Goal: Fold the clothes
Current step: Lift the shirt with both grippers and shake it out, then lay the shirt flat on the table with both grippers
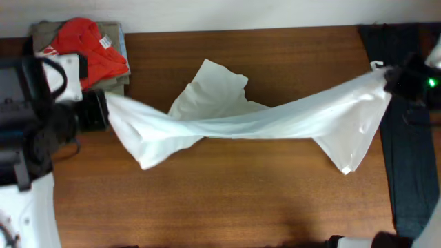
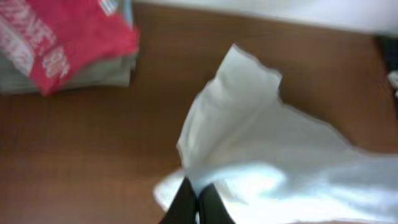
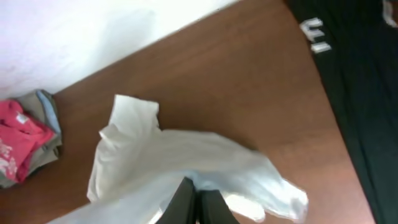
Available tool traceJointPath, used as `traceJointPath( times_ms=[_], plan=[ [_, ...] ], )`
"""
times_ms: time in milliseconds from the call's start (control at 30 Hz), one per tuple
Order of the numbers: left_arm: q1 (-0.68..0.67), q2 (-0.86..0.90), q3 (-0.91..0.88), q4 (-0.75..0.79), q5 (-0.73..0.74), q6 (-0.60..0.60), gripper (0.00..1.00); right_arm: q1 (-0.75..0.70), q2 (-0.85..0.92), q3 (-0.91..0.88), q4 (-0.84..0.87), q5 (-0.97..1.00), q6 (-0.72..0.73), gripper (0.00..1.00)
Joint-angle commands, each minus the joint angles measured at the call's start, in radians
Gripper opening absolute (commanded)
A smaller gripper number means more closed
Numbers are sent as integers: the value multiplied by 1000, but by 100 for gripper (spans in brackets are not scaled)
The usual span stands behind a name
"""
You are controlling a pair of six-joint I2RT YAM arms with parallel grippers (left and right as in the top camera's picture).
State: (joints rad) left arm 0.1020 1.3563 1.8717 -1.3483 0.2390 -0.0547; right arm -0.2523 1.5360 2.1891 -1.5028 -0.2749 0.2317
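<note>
There was one stack of folded clothes (image 1: pixel 114 34) at the back left corner of the wooden table (image 1: pixel 241 200). One red shirt (image 1: pixel 86 45) lay on top of it, with grey and pale blue layers showing beneath; how many could not be counted.

Just in front of the stack, the left gripper (image 1: pixel 93 110) was one of two in play. Its fingers were pinched together on the left end of the single white garment (image 1: pixel 275 120), and the left wrist view showed cloth bunched right at the closed tips.

The garment ran as one twisted band across the table from left to right. Its left part fanned out toward the front. Near the middle one loose flap spread toward the back edge and lay on the wood. The right end widened again and hung down in a point over the wood toward the table's right side.

The right gripper (image 1: pixel 396 81) was clamped on the garment's upper right corner, over the table and above a black garment (image 1: pixel 406 179) that lay along that side.

Bare wood lay open across the front of the table up to the black garment. There was also bare wood at the back, between the stack and the flap and from the flap to the black garment.
</note>
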Motion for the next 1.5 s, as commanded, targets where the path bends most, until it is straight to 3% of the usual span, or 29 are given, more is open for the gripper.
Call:
traceJointPath(
  times_ms=[0, 33, 67, 167, 267, 400, 433, 533, 600, 833, 933, 1000, 1067, 1167, 1233, 1333, 1467],
  plan=[
    [3, 177, -21, 340, 98, -37, 0, 110, 154, 8, 238, -66, 15, 4],
    [3, 232, -13, 523, 98, -107, 0, 148, 190, 10, 380, -40, 90, 4],
    [4, 265, 108, 661, 124, -169, 0, 137, 192, 81, 460, -23, 129, 4],
    [28, 265, 601, 544, 44, -108, 1, -9, 191, 558, 288, -8, 117, 4],
    [45, 265, 914, 316, 42, -29, 1, -141, 191, 804, 97, -10, 108, 4],
    [35, 369, 778, 28, 73, -6, 1, -140, 280, 698, -177, -93, 9, 4],
    [17, 427, 689, -47, 80, 21, 1, -127, 314, 606, -196, -115, -75, 4],
    [-10, 518, 394, -53, 79, 49, 0, -88, 318, 295, -159, -115, -86, 4],
    [-10, 516, 331, -52, 79, 49, 0, -90, 317, 251, -163, -114, -86, 4],
    [-9, 87, 333, -157, 77, 26, 0, -88, 48, 251, -196, -108, -74, 4],
    [-9, 49, 326, -132, 69, 26, 0, -88, 51, 251, -180, -108, -66, 4],
    [-9, 136, 275, 12, 84, 26, 0, -74, 137, 250, -65, -130, -28, 4],
    [-8, 319, 240, 426, 79, 25, 0, -30, 243, 250, 241, -138, -26, 4],
    [14, 444, 328, 845, 79, -24, 0, -36, 260, 280, 499, -170, 73, 4],
    [21, 440, 503, 860, 79, -27, 0, -75, 245, 419, 488, -170, 72, 4],
    [21, 440, 759, 719, 79, -13, 0, -103, 243, 574, 361, -169, 3, 4],
    [21, 529, 703, 408, 77, 55, 0, -101, 302, 428, 164, -159, -56, 4]
  ],
)
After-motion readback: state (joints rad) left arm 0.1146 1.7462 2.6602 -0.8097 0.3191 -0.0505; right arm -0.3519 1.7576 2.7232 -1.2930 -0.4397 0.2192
